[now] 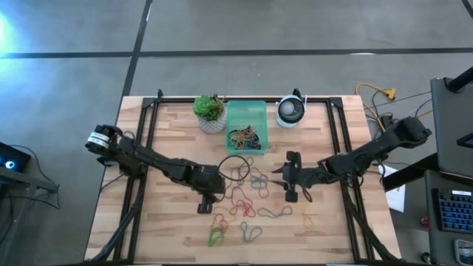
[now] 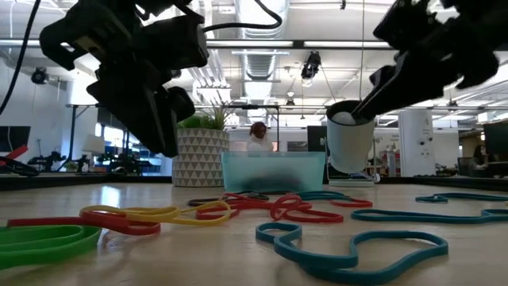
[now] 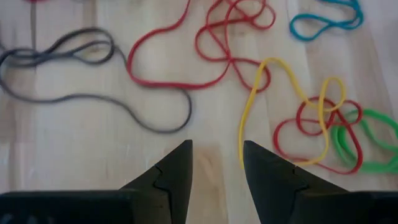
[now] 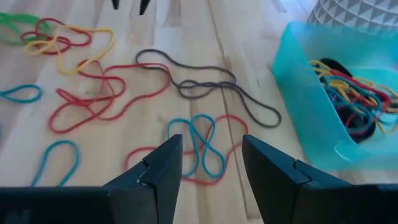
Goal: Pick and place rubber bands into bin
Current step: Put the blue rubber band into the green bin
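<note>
Left gripper (image 1: 208,193): lower centre-left of the high view, above the table (image 1: 170,222); jaws parted, nothing between them.
Right gripper (image 1: 291,177): centre-right, jaws parted, holding nothing.
Rubber bands (image 1: 247,193): loose on the wood between both grippers; more lie in the bin.
Bin (image 1: 246,127): upper centre, beside the plant pot (image 1: 210,113).

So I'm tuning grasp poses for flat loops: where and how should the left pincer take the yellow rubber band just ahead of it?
Probably from straight above, on the long straight strand of the yellow rubber band. It lies flat on the table, with red loops tangled at its far end. The left pincer is open, so its fingers can straddle that strand crosswise.
</note>
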